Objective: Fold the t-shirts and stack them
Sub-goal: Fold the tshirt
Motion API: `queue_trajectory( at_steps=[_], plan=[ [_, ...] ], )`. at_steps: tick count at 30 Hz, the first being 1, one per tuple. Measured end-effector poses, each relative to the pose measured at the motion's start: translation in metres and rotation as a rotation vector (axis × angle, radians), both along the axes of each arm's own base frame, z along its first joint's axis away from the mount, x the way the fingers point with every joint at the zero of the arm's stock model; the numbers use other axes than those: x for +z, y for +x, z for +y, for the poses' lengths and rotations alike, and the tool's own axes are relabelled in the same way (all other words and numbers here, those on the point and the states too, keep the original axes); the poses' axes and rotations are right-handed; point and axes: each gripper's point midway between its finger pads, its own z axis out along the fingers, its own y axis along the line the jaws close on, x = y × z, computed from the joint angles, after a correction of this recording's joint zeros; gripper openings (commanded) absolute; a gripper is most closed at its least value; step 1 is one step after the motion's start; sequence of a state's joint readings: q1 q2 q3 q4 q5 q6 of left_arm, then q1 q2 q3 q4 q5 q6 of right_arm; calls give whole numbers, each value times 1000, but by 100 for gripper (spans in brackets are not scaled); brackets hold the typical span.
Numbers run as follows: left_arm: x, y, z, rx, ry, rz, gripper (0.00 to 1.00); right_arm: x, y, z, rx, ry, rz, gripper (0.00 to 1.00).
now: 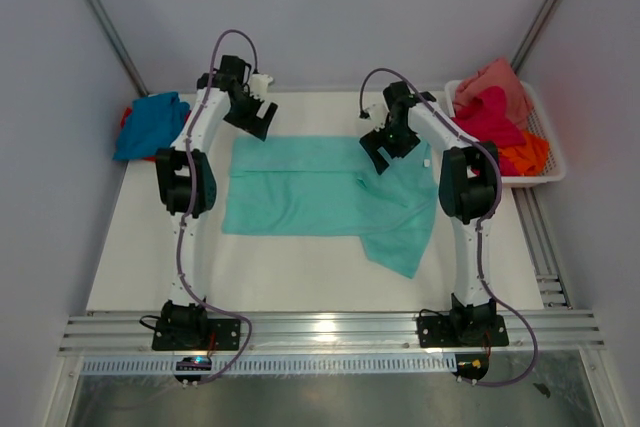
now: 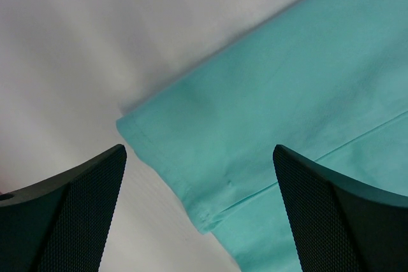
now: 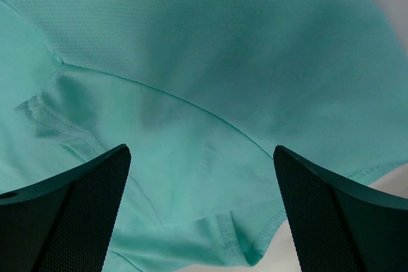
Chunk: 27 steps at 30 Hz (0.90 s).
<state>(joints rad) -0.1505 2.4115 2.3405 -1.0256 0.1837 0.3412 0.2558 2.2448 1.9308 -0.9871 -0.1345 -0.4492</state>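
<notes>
Probably a robotics lab; white-panelled enclosure (image 1: 330,7), aluminium rail (image 1: 330,330), bare white table (image 1: 300,277).

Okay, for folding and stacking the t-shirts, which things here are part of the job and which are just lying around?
Job: mint-teal t-shirt, blue t-shirt, magenta t-shirt, salmon pink t-shirt, orange t-shirt.
Lying about: white mesh basket, table.

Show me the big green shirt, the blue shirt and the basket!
mint-teal t-shirt (image 1: 295,187), top view, its flat middle.
blue t-shirt (image 1: 150,125), top view, middle of the crumpled heap.
white basket (image 1: 553,152), top view, its right rim.
</notes>
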Motion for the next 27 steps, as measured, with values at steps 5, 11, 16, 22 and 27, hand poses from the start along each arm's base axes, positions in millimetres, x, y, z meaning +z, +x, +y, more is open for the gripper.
queue_trajectory(
  at_steps=[5,11,16,22,27],
  plan=[
    [0,0,-9,31,-60,11,99,-21,-13,-3,-23,-5,44,98],
    [3,4,-17,55,-111,6,99,-26,-17,-2,-42,6,57,98],
    [4,6,-19,65,-122,-2,99,-26,-16,-1,-66,10,54,98],
    [4,7,-18,74,-122,-3,99,-26,-12,-2,-91,8,43,98],
    [-9,8,-13,92,-93,-2,99,-27,-9,-3,-94,0,24,100]
  ],
)
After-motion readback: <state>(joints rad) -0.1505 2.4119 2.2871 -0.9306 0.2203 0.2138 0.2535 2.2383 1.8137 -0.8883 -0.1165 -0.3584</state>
